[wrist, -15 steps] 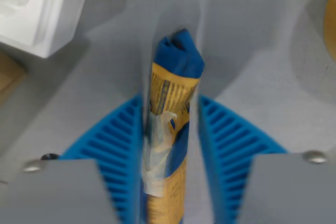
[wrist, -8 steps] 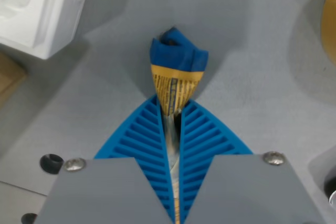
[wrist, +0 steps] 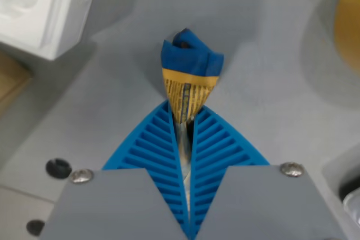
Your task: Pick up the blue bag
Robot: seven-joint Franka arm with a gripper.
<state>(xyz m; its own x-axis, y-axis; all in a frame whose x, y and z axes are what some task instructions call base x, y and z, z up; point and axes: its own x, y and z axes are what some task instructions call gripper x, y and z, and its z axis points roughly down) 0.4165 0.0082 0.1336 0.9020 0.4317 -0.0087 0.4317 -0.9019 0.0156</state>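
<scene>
The blue bag [wrist: 188, 74] has a blue crumpled top and a yellow printed band below it. It is pinched between my two blue ribbed fingers [wrist: 154, 150] in the middle of the wrist view. My gripper [wrist: 184, 119] is shut on the bag, whose upper end sticks out beyond the fingertips. The lower part of the bag is hidden between the fingers. The grey surface [wrist: 270, 99] lies below it.
A white socket block [wrist: 42, 7] sits at the wrist view's upper left. A yellow-orange round object [wrist: 350, 21] shows at the right edge. Two dark holes [wrist: 58, 168] mark the surface at lower left. A wooden patch [wrist: 11, 80] is at the left edge.
One second ago the fingers stood apart around the bag; they have since shut on it, squeezing it thin. Since half a second ago the scene has shifted only slightly.
</scene>
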